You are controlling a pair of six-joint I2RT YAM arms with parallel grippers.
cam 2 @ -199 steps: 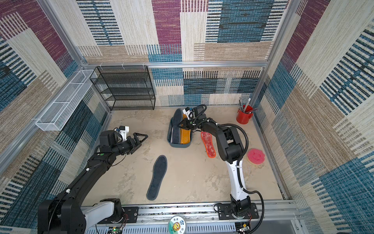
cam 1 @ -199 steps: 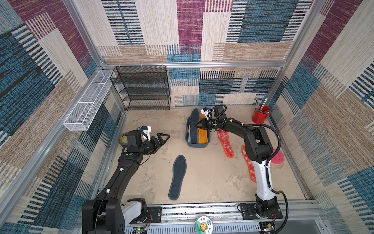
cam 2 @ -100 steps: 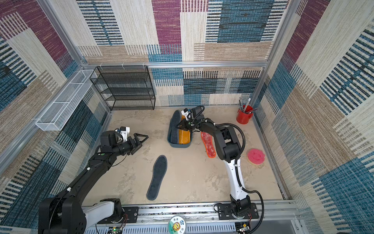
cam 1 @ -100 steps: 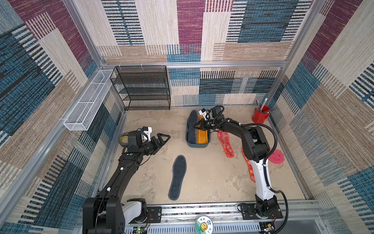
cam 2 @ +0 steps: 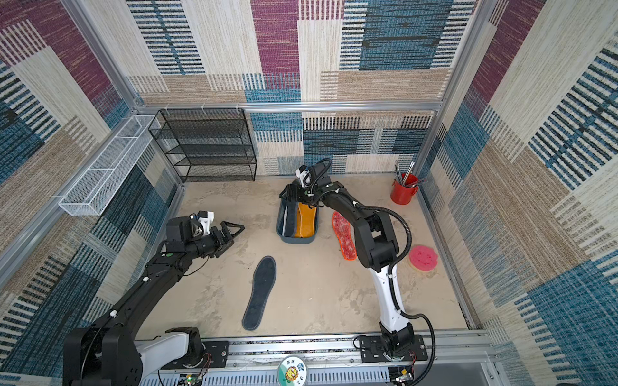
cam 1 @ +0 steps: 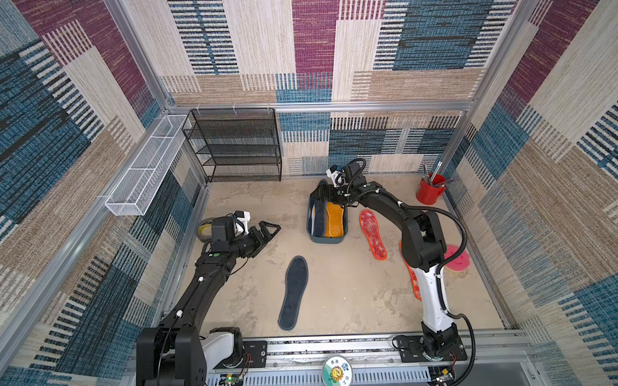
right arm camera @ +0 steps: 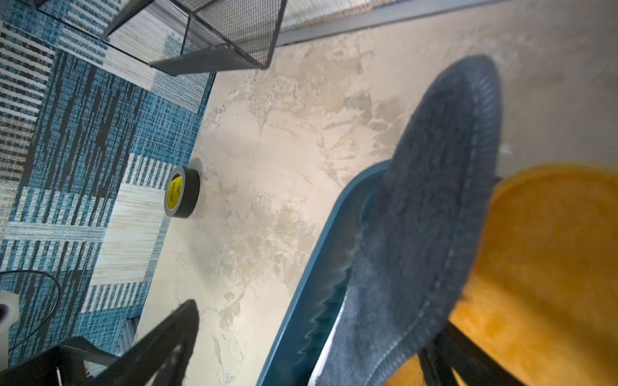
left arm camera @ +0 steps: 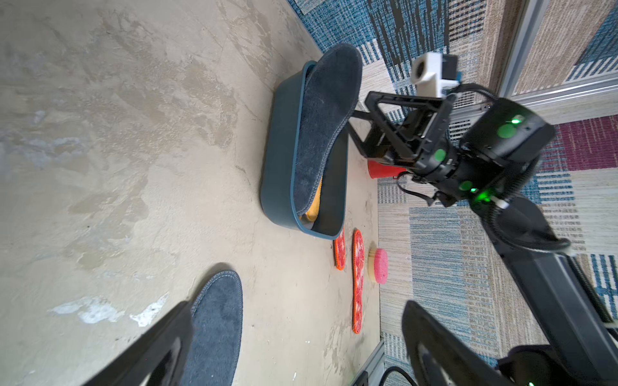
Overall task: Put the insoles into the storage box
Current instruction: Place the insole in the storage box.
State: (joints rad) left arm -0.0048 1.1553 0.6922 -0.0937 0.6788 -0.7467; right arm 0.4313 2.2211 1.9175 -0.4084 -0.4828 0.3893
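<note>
The teal storage box (cam 1: 327, 239) sits toward 12 o'clock on the sandy floor (cam 1: 347, 300). Inside it, an orange-yellow insole (cam 1: 335, 221) lies flat. A dark grey insole (left arm camera: 321, 133) leans aslant, its broad end poking out over the far rim. The right gripper (cam 1: 322, 195) hovers at the box's 12 o'clock end, its fingers spread either side of that insole without pinching it. A red-white mottled insole (cam 1: 373, 239) lies just beside the box at 3 o'clock, and a second dark grey insole (cam 1: 294, 292) lies at 7 o'clock. The left gripper (cam 1: 270, 229) hangs at 9 o'clock, jaws apart and empty.
</note>
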